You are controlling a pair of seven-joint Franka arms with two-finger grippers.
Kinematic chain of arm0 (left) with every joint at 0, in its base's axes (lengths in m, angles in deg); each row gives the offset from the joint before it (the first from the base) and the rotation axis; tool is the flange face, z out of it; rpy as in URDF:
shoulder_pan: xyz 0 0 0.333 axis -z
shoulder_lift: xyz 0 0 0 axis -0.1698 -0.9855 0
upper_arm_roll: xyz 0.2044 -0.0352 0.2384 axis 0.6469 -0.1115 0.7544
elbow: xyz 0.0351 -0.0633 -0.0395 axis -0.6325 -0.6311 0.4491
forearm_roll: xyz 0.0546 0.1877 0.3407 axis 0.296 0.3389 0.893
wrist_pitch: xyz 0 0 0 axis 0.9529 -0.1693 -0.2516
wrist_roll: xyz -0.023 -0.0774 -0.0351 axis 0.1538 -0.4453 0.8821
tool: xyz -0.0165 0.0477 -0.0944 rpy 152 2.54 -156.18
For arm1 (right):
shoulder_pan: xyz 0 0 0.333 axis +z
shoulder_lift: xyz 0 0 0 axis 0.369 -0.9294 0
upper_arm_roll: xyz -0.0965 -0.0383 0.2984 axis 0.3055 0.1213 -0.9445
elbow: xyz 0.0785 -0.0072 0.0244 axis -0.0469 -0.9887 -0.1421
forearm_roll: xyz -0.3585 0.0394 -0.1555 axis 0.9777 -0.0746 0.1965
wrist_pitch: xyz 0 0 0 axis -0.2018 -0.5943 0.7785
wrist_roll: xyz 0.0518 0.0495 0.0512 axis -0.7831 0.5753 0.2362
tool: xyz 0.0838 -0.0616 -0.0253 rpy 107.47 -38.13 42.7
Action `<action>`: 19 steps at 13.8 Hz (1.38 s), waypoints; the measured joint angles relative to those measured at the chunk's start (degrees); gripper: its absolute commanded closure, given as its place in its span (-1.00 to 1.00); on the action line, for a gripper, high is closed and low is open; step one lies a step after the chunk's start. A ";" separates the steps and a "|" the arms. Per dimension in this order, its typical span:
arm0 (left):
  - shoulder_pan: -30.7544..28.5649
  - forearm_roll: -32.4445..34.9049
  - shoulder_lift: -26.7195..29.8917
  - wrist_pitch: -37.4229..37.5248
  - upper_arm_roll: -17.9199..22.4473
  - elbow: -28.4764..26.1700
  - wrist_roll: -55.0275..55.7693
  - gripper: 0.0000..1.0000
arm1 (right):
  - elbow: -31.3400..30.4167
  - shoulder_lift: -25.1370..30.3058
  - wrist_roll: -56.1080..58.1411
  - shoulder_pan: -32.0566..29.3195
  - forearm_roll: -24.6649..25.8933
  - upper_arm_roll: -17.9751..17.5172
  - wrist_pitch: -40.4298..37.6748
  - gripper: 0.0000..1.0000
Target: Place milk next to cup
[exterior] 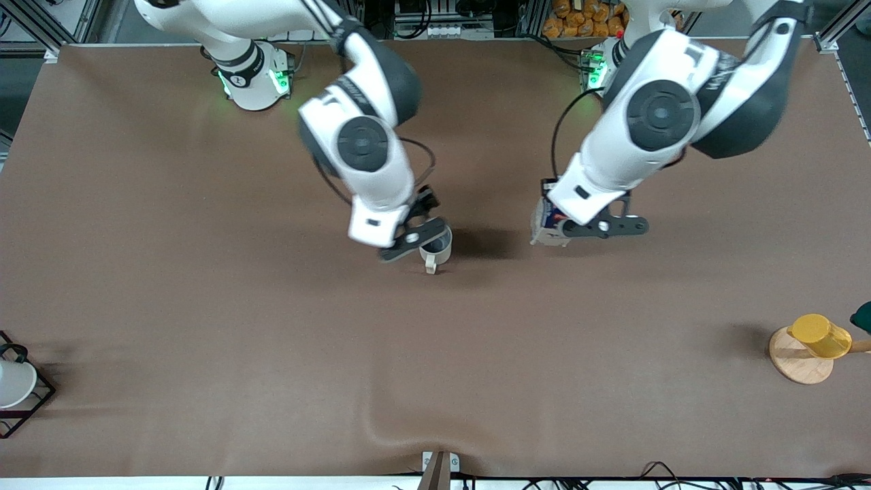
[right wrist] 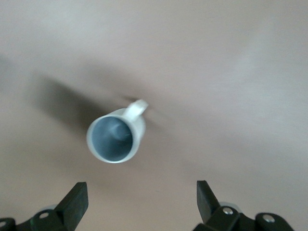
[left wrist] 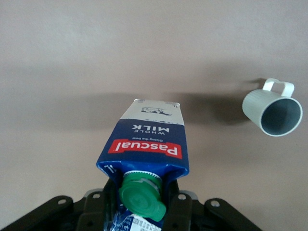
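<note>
- Nearest the front camera, at the table's (exterior: 204,408) corners, we see a yellow cup (exterior: 820,335) on a round wooden base and a white cup (exterior: 15,382) in a black wire rack.
- Mid-table, the cup (exterior: 436,252) stands upright, handle toward the camera.
- Over it we hold the right gripper (right wrist: 139,204), fingers spread wide with nothing between them.
- Toward the left arm's end, our left gripper (left wrist: 139,211) clamps the milk (left wrist: 147,147) by its top; the carton is near the cup but apart from it.

yellow cup (exterior: 820,335), wooden base (exterior: 800,365), wire rack (exterior: 27,401)
</note>
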 measured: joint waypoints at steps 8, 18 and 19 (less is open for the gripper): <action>10.25 -0.02 -4.31 -2.47 -0.10 -0.05 11.75 0.15 | -5.46 12.13 4.15 -18.15 0.31 0.32 -11.12 -1.00; 20.17 -0.02 -13.30 -13.60 0.05 0.00 24.01 0.14 | -12.96 26.89 13.57 -33.75 2.79 0.32 -20.17 -1.00; 20.41 -0.02 -13.63 -14.14 0.06 0.06 24.01 0.12 | -13.06 27.78 15.27 -34.94 2.95 0.32 -20.46 -1.00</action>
